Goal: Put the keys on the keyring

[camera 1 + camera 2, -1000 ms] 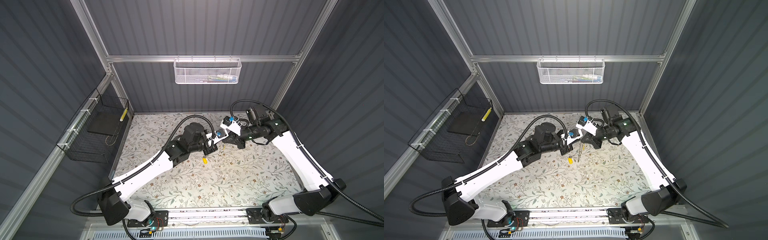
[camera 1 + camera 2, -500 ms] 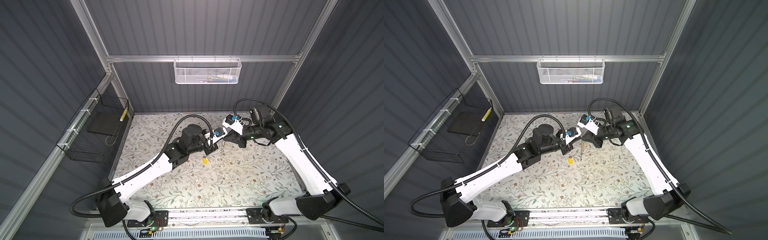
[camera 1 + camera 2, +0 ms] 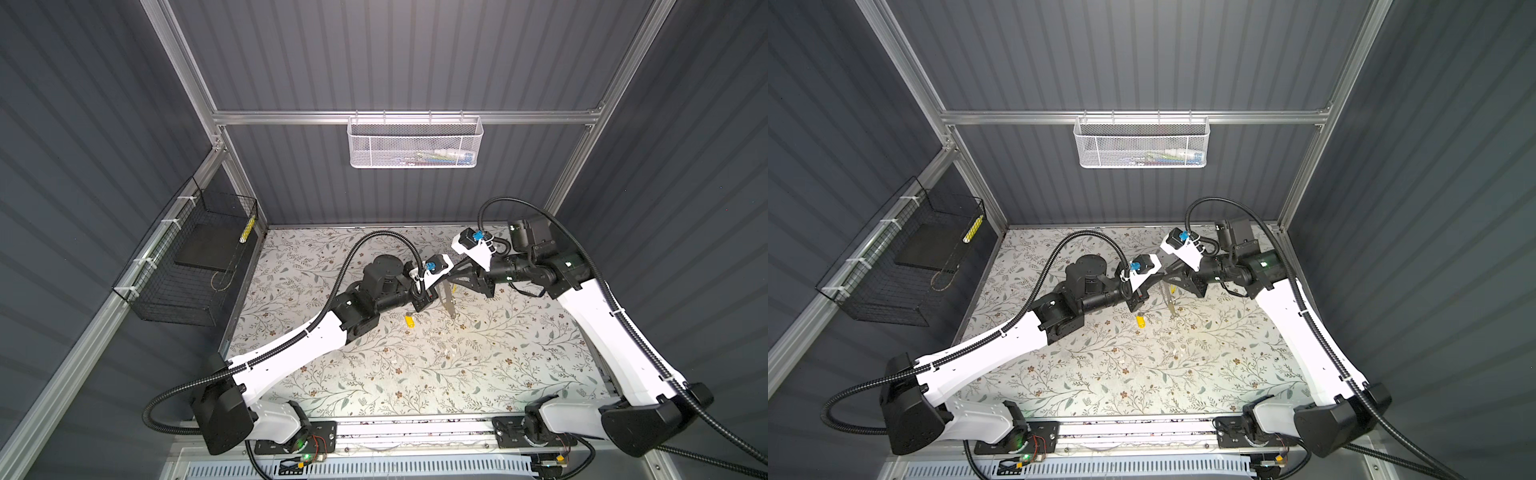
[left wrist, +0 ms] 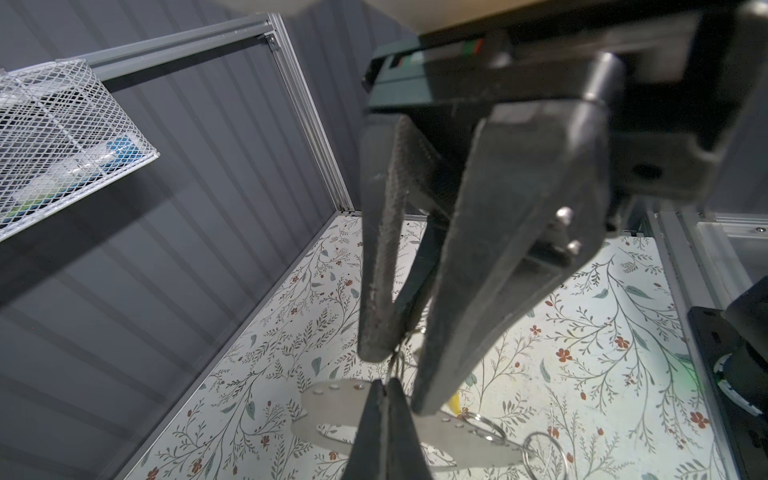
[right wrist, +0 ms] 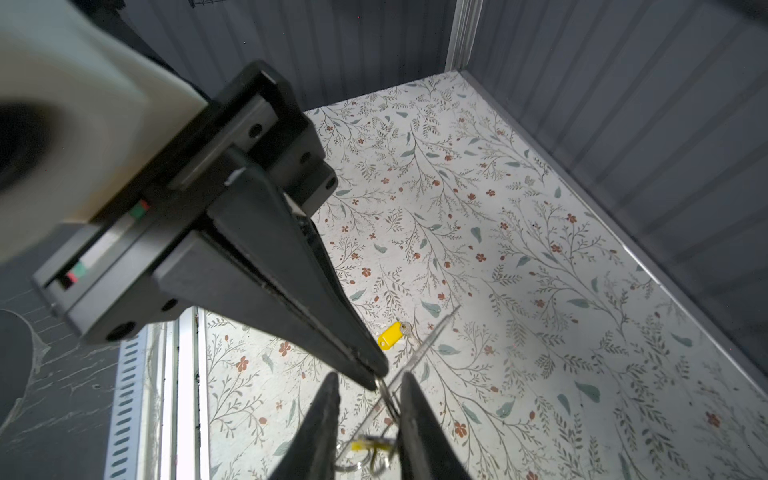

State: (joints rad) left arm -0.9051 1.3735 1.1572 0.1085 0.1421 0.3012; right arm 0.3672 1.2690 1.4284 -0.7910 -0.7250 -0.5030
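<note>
Gripping the keyring (image 4: pixel 332 392) aloft in your clenched left pincer (image 5: pixel 370 370), you give one yellow key (image 5: pixel 365 446) room to dangle, seemingly threaded, between the released right pincer (image 4: pixel 399 380)'s parted jaws, while the other key (image 3: pixel 410 321) lies on the worktop (image 3: pixel 415 374).

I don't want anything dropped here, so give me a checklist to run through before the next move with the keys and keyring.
1. Grip: the left gripper is shut at one end of the keyring: ok.
2. Release: the right gripper is open, jaws apart: ok.
3. Right fingers clear of the hanging key: cannot tell; its yellow tag sits between them.
4. Is the hanging key threaded on the keyring: cannot tell; thin metal rings overlap there.
5. Is the loose key on the keyring: not ok; it lies on the table.
</note>
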